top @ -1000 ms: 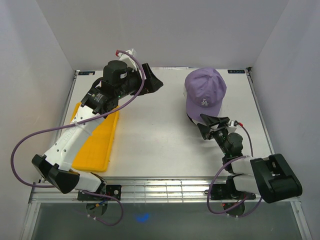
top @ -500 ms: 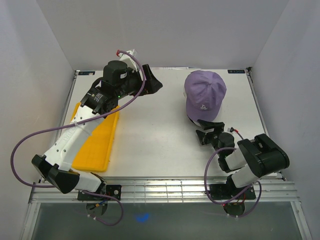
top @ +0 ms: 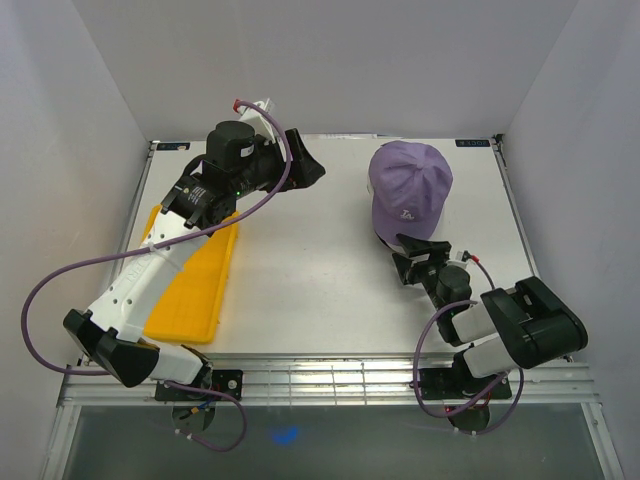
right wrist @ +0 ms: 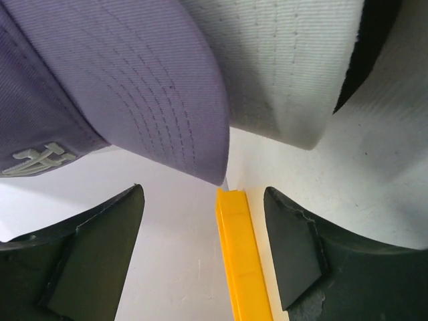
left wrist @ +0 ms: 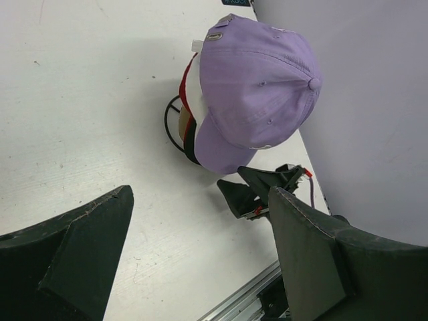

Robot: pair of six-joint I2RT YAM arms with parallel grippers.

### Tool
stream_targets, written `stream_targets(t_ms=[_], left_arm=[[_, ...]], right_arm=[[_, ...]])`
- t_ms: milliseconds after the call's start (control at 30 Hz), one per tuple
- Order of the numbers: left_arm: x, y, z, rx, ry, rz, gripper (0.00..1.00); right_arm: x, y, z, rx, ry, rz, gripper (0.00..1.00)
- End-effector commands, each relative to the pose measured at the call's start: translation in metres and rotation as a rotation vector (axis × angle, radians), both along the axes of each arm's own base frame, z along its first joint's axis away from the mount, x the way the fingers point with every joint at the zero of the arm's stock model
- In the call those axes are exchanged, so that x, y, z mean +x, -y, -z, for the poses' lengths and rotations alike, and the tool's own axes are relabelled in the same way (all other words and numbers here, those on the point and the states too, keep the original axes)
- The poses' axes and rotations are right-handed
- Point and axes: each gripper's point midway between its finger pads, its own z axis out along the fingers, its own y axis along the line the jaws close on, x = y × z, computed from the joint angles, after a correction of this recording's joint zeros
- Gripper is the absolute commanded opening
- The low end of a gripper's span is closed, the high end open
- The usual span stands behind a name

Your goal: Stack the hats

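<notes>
Your right gripper (right wrist: 204, 221) stands open and empty with the lavender cap (top: 410, 185), white LA logo (top: 407, 212) on its front, just ahead of it, stacked on the white cap (right wrist: 287, 67), while your left gripper (left wrist: 200, 227) hangs open, well apart from them.

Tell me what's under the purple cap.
Under the purple cap, edges of a white cap and a red cap peek out, with a black wire loop down on the table. Their crowns and any logos are covered.
</notes>
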Motion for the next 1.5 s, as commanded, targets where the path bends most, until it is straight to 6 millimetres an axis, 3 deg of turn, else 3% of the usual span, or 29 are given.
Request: stream_targets(t_ms=[0, 200, 400, 467, 500, 533, 567, 600, 633, 667, 733, 767, 800, 833, 867, 933, 967, 1000, 1200, 1267, 1333, 1400, 1467], left_arm=[[-0.007, 0.0, -0.015, -0.022, 0.035, 0.026, 0.92], [-0.003, 0.007, -0.006, -0.02, 0.018, 0.046, 0.92], [0.009, 0.019, 0.015, -0.009, -0.013, 0.066, 0.92], [0.02, 0.026, 0.022, -0.005, -0.014, 0.066, 0.92], [0.025, 0.029, 0.023, -0.003, -0.014, 0.066, 0.92], [0.031, 0.032, 0.024, -0.003, -0.01, 0.065, 0.91], [0.041, 0.038, 0.036, 0.011, -0.032, 0.061, 0.91], [0.049, 0.041, 0.029, 0.003, -0.014, 0.055, 0.91], [0.055, 0.044, 0.03, 0.002, -0.014, 0.05, 0.91], [0.061, 0.046, 0.031, -0.001, -0.014, 0.046, 0.9], [0.081, 0.056, 0.032, -0.015, -0.008, 0.035, 0.89], [0.088, 0.059, 0.034, -0.022, -0.009, 0.035, 0.89], [0.098, 0.067, 0.048, -0.014, -0.033, 0.037, 0.88], [0.104, 0.072, 0.04, -0.033, -0.016, 0.04, 0.88], [0.108, 0.076, 0.041, -0.038, -0.016, 0.049, 0.87], [0.121, 0.085, 0.048, -0.047, -0.016, 0.049, 0.86], [0.124, 0.087, 0.05, -0.05, -0.016, 0.048, 0.86], [0.128, 0.089, 0.051, -0.055, -0.012, 0.044, 0.86], [0.149, 0.097, 0.053, -0.081, 0.017, 0.012, 0.86], [0.158, 0.103, 0.056, -0.087, 0.017, 0.014, 0.86], [0.163, 0.107, 0.058, -0.098, 0.023, 0.019, 0.85], [0.17, 0.111, 0.065, -0.103, 0.024, 0.011, 0.85], [0.174, 0.116, 0.063, -0.127, 0.052, 0.025, 0.86]], right_arm=[[-0.027, 0.011, -0.094, 0.118, 0.392, 0.008, 0.77], [-0.027, 0.012, -0.091, 0.092, 0.386, 0.019, 0.77], [-0.031, 0.005, -0.079, 0.05, 0.337, -0.029, 0.76], [-0.032, 0.004, -0.071, -0.002, 0.315, -0.043, 0.75], [-0.034, 0.001, -0.085, -0.009, 0.353, -0.062, 0.75], [-0.032, -0.001, -0.054, -0.106, 0.25, -0.081, 0.75], [-0.027, -0.004, -0.062, -0.145, 0.259, -0.092, 0.75], [-0.03, -0.005, -0.075, -0.186, 0.288, -0.102, 0.74], [-0.026, -0.006, -0.059, -0.265, 0.182, -0.124, 0.74], [-0.027, -0.004, -0.06, -0.331, 0.192, -0.129, 0.74], [-0.03, 0.005, -0.089, -0.338, 0.279, -0.127, 0.75], [-0.03, 0.009, -0.094, -0.362, 0.282, -0.134, 0.74], [-0.025, 0.019, -0.098, -0.386, 0.274, -0.141, 0.74], [-0.022, 0.024, -0.104, -0.418, 0.275, -0.151, 0.74], [-0.016, 0.028, -0.127, -0.45, 0.293, -0.156, 0.74], [-0.004, 0.042, -0.141, -0.533, 0.306, -0.163, 0.74], [0.002, 0.045, -0.17, -0.559, 0.358, -0.152, 0.75], [0.01, 0.055, -0.167, -0.583, 0.327, -0.162, 0.75], [0.044, 0.077, -0.217, -0.63, 0.368, -0.134, 0.76], [0.057, 0.086, -0.215, -0.639, 0.332, -0.125, 0.77], [0.068, 0.099, -0.227, -0.646, 0.336, -0.106, 0.77], [0.084, 0.108, -0.219, -0.63, 0.304, -0.126, 0.78], [0.096, 0.111, -0.229, -0.644, 0.326, -0.145, 0.78]])
